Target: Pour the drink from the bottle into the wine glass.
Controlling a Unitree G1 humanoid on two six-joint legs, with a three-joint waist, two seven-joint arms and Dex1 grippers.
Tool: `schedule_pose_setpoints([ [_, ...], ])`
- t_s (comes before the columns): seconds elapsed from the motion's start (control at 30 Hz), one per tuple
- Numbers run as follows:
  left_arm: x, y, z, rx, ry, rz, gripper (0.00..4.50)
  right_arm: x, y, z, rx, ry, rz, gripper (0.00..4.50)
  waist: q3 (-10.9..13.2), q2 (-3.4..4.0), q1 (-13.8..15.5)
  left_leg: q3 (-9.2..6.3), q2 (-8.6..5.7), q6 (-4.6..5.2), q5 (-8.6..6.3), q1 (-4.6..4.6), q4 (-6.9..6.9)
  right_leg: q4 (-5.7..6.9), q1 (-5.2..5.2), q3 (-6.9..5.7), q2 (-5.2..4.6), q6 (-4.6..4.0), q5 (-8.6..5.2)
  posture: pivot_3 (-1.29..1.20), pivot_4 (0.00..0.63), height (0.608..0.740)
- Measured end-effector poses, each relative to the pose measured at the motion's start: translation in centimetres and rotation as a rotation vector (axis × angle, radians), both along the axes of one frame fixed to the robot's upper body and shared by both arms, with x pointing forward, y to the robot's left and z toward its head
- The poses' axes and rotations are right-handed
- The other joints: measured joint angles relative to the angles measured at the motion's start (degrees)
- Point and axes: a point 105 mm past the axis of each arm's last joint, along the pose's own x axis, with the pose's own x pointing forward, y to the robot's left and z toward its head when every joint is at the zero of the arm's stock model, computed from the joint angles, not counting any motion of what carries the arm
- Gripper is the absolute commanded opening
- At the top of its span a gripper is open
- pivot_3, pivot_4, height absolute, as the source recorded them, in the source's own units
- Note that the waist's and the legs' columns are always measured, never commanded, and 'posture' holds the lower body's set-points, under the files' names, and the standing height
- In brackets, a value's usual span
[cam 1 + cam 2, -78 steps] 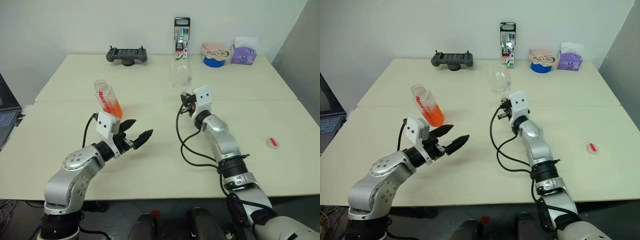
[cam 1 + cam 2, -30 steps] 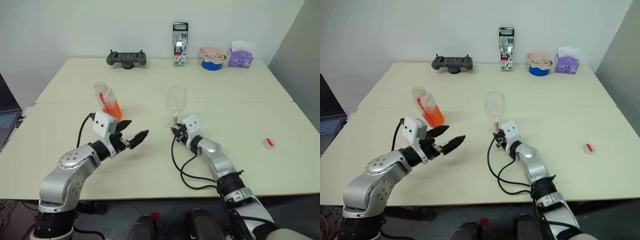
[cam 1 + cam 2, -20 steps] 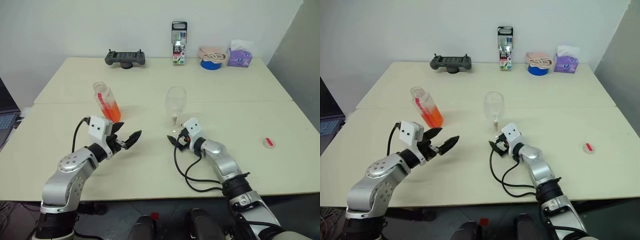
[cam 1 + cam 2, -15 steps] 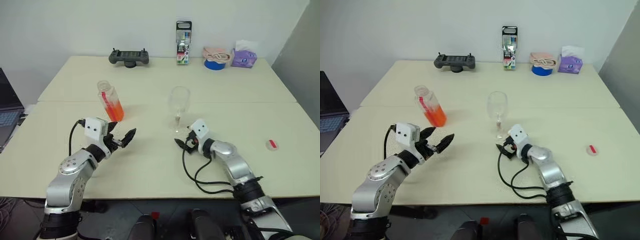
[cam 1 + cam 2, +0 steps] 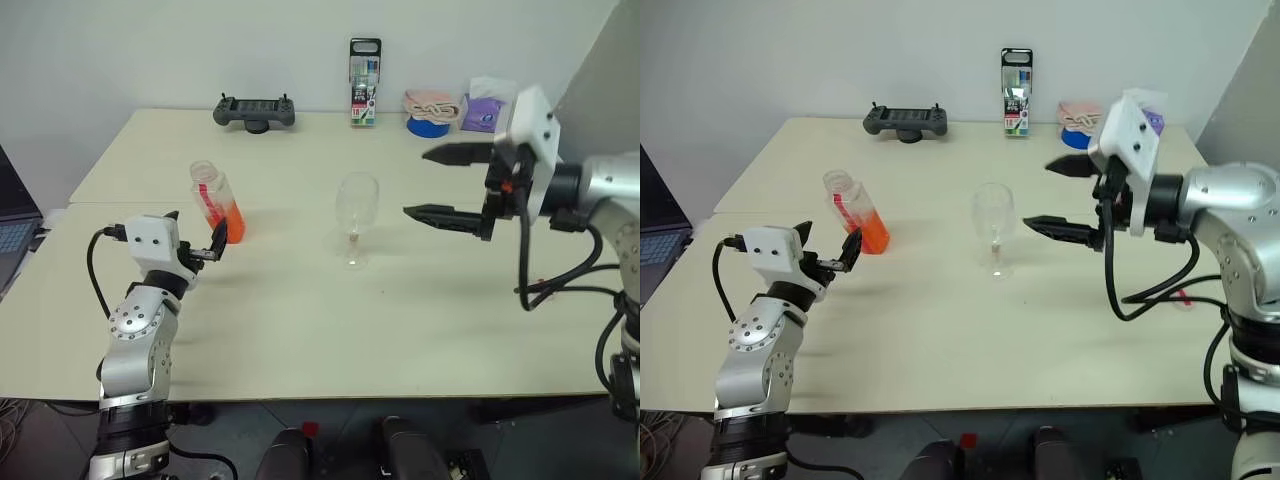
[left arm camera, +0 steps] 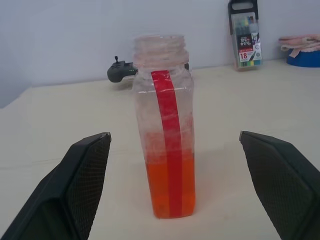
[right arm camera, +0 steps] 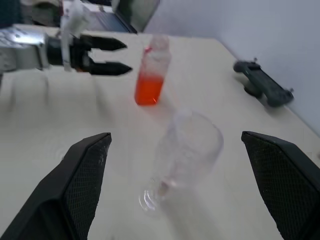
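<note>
Lining up on the uncapped clear plastic bottle (image 6: pixel 165 130) of orange drink (image 6: pixel 169 187), the left tool (image 5: pixel 193 247) gapes; next, close on it. Right tool (image 5: pixel 440 185) gapes to the right of the empty stemmed wine glass (image 5: pixel 357 208).

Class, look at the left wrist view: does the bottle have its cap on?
No: the bottle shows a bare threaded neck, open at the top.

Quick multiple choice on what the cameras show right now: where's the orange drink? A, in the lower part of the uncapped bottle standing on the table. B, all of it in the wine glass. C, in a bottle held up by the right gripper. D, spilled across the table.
A: the drink fills the lower part of the bottle, which stands uncapped on the table, while the wine glass looks empty.
</note>
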Motion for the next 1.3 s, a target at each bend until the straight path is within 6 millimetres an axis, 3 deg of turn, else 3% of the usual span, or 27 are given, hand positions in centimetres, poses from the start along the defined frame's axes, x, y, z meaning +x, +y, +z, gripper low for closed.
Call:
schedule_pose_setpoints([
  [0.3,0.9,-0.1,1.1,0.002,-0.024,0.003,4.38,0.2,1.2,-0.7,0.017,0.065,0.066,4.45,0.0,0.00,0.2,0.00,-0.12,-0.01,0.00,-0.46,0.05,0.05,-0.46,0.04,-0.14,-0.19,0.13,0.00,0.150,0.740],
  [0.43,2.3,-0.6,1.3,-0.004,-0.014,-0.012,4.38,0.3,1.7,-1.0,0.008,0.068,0.086,4.45,0.0,0.00,0.2,-0.04,-0.12,-0.02,0.01,-0.82,0.24,0.15,-0.75,-0.01,-0.12,-0.19,0.17,0.00,0.150,0.740],
  [1.3,7.0,-1.5,1.7,-0.016,-0.055,-0.021,4.38,0.5,2.0,-1.8,0.006,0.080,0.039,4.45,0.0,0.00,0.3,-0.01,-0.15,-0.02,0.02,-0.85,0.27,0.15,-0.78,0.03,-0.13,-0.14,0.23,0.00,0.150,0.740],
])
